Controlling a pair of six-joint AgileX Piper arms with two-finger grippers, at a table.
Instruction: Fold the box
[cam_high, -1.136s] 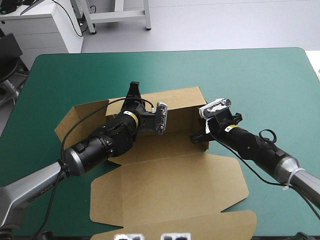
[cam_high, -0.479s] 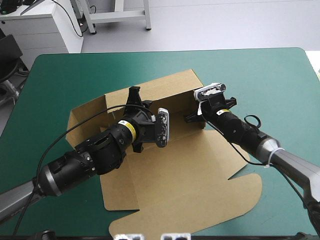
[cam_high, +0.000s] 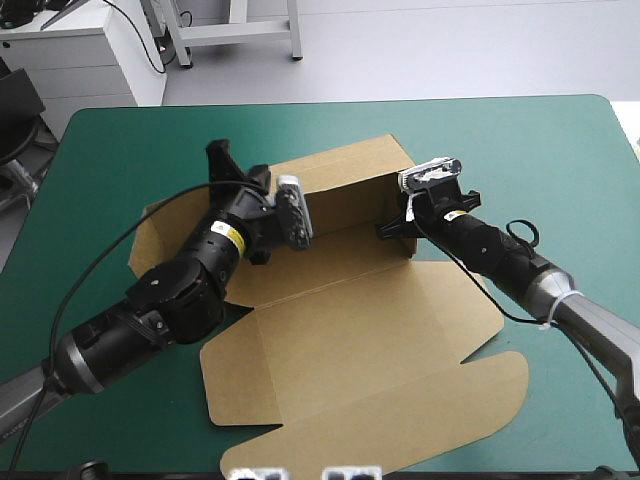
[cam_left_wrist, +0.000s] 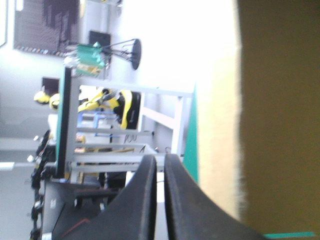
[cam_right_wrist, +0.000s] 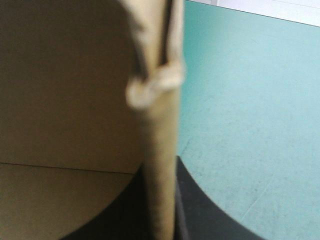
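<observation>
While the right gripper (cam_high: 393, 228) jaws pinch the box (cam_high: 350, 330) wall, left gripper (cam_high: 222, 160) jaws clench empty beside it.

Overhead camera, behind the robot, looks forward and down across the whole tabletop (cam_high: 540, 140). Left wrist camera, at 11 o'clock of the box (cam_high: 350, 340), looks level into the room, turned sideways. Right wrist camera, at 1 o'clock, sits hard against a box wall. All three views share the box.

- On my screen, the cut sheet of board, the box (cam_high: 350, 340): plain brown, no print.
- Table cover (cam_high: 520, 150): flat teal-green.
- Curved-fin left gripper (cam_left_wrist: 159, 159) and right gripper (cam_high: 388, 229): black; a yellow band (cam_high: 231, 236) rings my left arm (cam_high: 170, 290).
</observation>
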